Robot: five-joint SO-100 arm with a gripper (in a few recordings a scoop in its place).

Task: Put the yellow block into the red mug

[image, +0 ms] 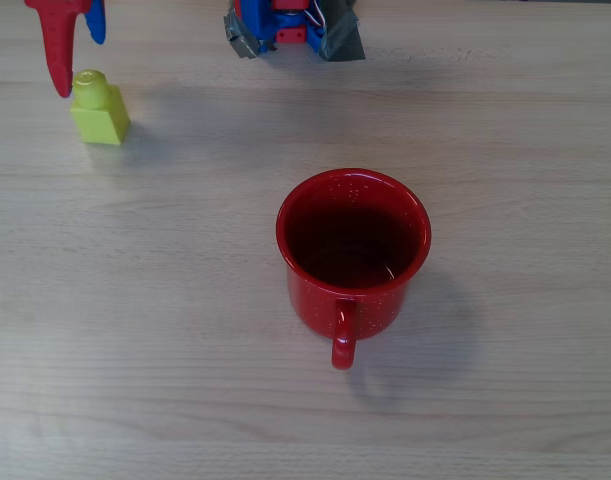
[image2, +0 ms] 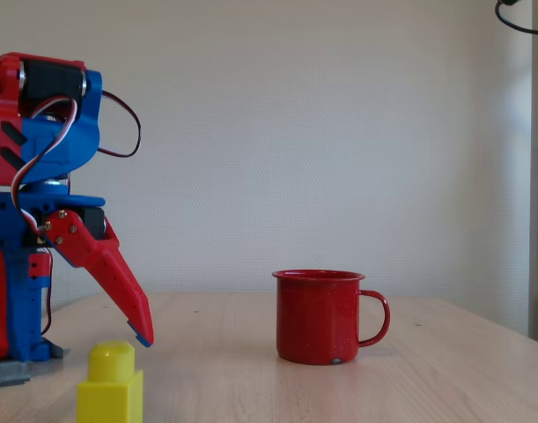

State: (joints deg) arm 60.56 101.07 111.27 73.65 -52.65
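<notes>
The yellow block (image: 100, 110) stands upright on the table at the upper left of the overhead view, stud on top; in the fixed view the yellow block (image2: 110, 388) is at the bottom left. My red and blue gripper (image: 79, 64) hangs just beside it, tips pointing down at about stud height, fingers wide apart with nothing between them. In the fixed view the gripper (image2: 143, 336) hovers a little above the table, not touching the block. The red mug (image: 353, 248) stands upright mid-table, handle towards the lower edge, nothing visible in its dark inside. The red mug (image2: 321, 317) is well apart from the block.
The arm's base (image: 290, 28) sits at the top edge of the overhead view. The arm's base and body (image2: 22, 264) rise at the left in the fixed view. The wooden table (image: 505, 400) spreads bare around the mug, with a plain wall behind.
</notes>
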